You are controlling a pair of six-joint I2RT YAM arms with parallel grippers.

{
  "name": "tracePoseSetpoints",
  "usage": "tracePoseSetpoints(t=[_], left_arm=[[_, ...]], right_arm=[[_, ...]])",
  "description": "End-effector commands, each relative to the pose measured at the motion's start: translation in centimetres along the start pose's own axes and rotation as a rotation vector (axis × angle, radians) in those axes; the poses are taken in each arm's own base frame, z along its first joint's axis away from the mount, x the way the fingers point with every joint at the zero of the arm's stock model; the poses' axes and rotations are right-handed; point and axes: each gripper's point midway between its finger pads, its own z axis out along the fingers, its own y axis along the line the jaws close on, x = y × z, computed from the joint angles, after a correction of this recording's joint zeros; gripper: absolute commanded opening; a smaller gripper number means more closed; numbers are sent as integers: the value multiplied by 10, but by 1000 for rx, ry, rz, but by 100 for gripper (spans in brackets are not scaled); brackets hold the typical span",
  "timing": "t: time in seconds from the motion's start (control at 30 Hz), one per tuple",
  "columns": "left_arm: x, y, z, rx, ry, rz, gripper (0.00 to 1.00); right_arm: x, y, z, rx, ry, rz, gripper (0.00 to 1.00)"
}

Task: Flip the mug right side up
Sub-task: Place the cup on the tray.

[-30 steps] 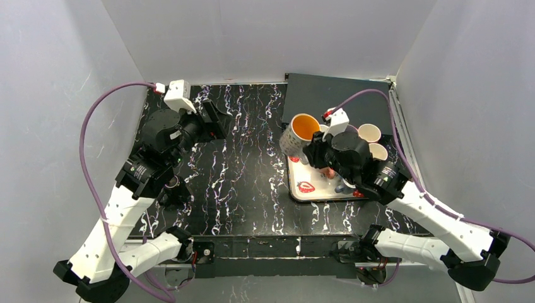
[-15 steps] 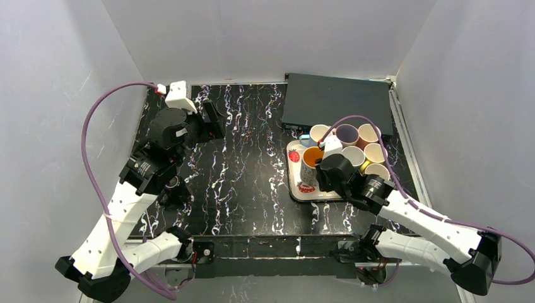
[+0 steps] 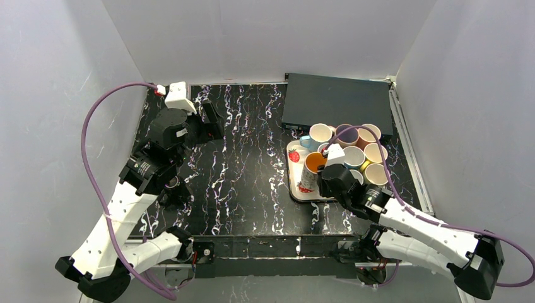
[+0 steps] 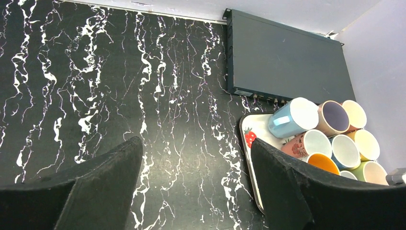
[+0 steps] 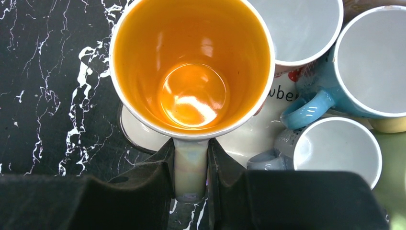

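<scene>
Down from its raised tilt above the tray [image 3: 303,193] a second ago, the mug [image 5: 191,72] now sits mouth up at the tray's left edge (orange inside, pale outside); the right tool [image 5: 190,160] is clenched on its handle, one finger on either side; other mugs [image 3: 353,156] crowd the tray to the mug's right; the left tool [image 4: 196,191] hangs well left of the tray above the worktop [image 3: 246,164], fingers spread wide with nothing between them; a black box [image 3: 334,104] lies just beyond the tray.
</scene>
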Motion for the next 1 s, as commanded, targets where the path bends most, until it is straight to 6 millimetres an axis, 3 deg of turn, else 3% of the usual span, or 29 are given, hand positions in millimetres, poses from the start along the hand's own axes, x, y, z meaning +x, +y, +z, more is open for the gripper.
tracePoseSetpoints(t=[0.0, 0.37, 0.77, 0.83, 0.97], left_arm=[[-12, 6, -8, -22, -37, 0, 81], [-11, 6, -8, -25, -35, -3, 81], [-8, 7, -7, -32, -27, -7, 82], [-7, 9, -7, -37, -24, -6, 82], [-6, 13, -8, -58, -21, -6, 82]], right_arm=[[-48, 6, -9, -30, -190, 91, 1], [-29, 16, -7, -102, -132, 42, 1], [-14, 7, -3, -56, -73, 3, 1], [-9, 5, -3, -41, -51, 4, 10], [-3, 4, -4, -34, -4, -5, 35]])
